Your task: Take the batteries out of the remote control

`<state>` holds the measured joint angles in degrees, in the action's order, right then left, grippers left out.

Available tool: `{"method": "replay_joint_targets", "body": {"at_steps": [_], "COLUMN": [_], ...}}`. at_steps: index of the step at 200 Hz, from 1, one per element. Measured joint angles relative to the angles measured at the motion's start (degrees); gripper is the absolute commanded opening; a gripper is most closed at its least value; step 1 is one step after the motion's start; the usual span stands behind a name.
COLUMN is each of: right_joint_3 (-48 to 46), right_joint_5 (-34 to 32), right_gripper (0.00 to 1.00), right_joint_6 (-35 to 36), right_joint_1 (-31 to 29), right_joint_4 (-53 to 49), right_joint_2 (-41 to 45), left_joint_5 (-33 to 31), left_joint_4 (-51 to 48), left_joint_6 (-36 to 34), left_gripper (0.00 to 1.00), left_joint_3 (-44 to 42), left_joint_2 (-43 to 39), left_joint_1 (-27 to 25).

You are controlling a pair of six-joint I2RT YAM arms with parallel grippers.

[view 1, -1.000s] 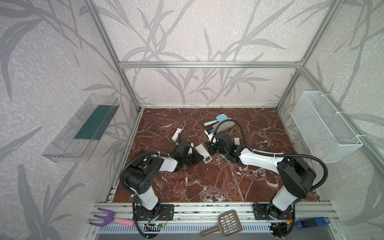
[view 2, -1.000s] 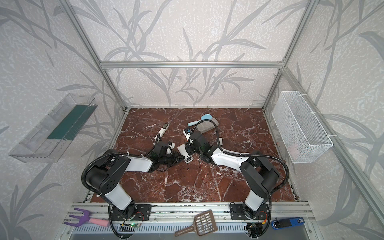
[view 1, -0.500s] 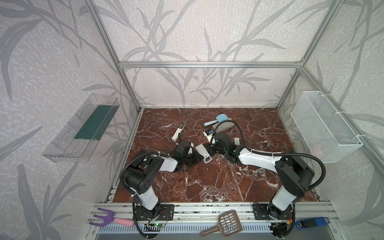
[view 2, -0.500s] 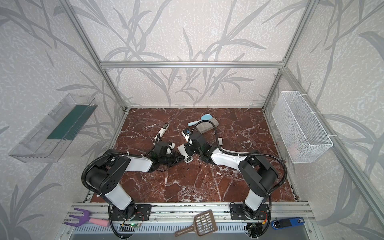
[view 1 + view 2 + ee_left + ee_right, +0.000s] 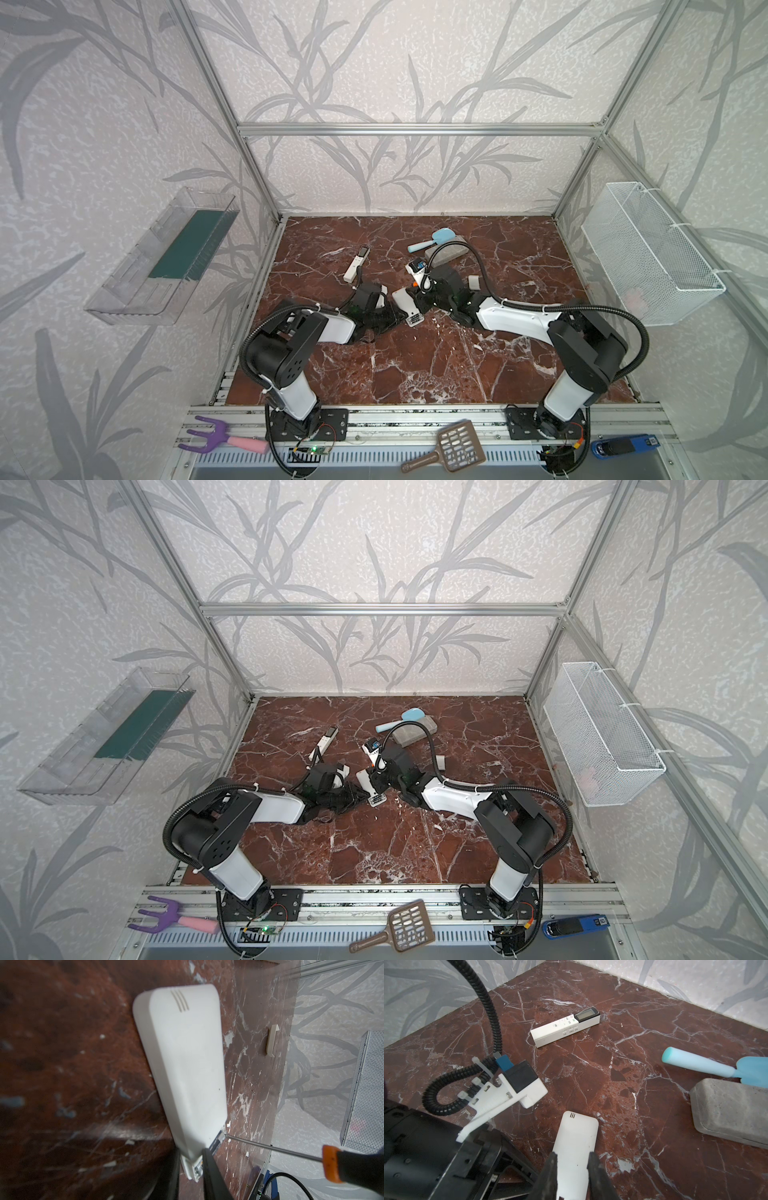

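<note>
On the red marble surface [image 5: 415, 365], near its middle, the white remote control [image 5: 182, 1059] is held back up, its open end clamped in the left claw [image 5: 191, 1154]. The right claw [image 5: 572, 1156] is closed on the orange-handled screwdriver [image 5: 332, 1165], whose thin shaft slants to that end. There one dark battery [image 5: 218, 1142] sits in the compartment, its silvery tip touching the screwdriver's point.

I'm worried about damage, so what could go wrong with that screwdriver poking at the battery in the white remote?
The screwdriver tip sits at the battery end; it could slip and gouge the remote. The left pincer grips only the remote's end, so prying may twist it loose. A freed battery could roll off across the table.
</note>
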<state>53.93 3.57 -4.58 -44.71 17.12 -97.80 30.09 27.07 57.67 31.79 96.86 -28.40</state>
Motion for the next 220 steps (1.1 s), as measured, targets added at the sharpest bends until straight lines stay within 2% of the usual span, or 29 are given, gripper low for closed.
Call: {"method": "replay_joint_targets", "body": {"at_steps": [64, 94, 220], "right_joint_3": [-2.3, -3.5, -8.7], "right_joint_5": [-1.1, -2.2, -3.8], "right_gripper": [0.0, 0.0, 0.0], "right_joint_6": [0.0, -0.6, -15.2], "right_joint_1": [0.0, 0.0, 2.3], "right_joint_4": [4.5, 6.4, 15.5], "right_joint_2": [0.0, 0.0, 0.7], "left_joint_5": [-2.7, -4.0, -6.1], "left_joint_4": [0.2, 0.1, 8.5], "left_joint_6": [1.5, 2.3, 7.6], "left_gripper": [0.24, 0.2, 0.17], "left_joint_3": [-0.3, -0.5, -4.0], "left_joint_2": [-0.6, -0.8, 0.4], "left_joint_1": [-2.3, -4.6, -5.8]}}
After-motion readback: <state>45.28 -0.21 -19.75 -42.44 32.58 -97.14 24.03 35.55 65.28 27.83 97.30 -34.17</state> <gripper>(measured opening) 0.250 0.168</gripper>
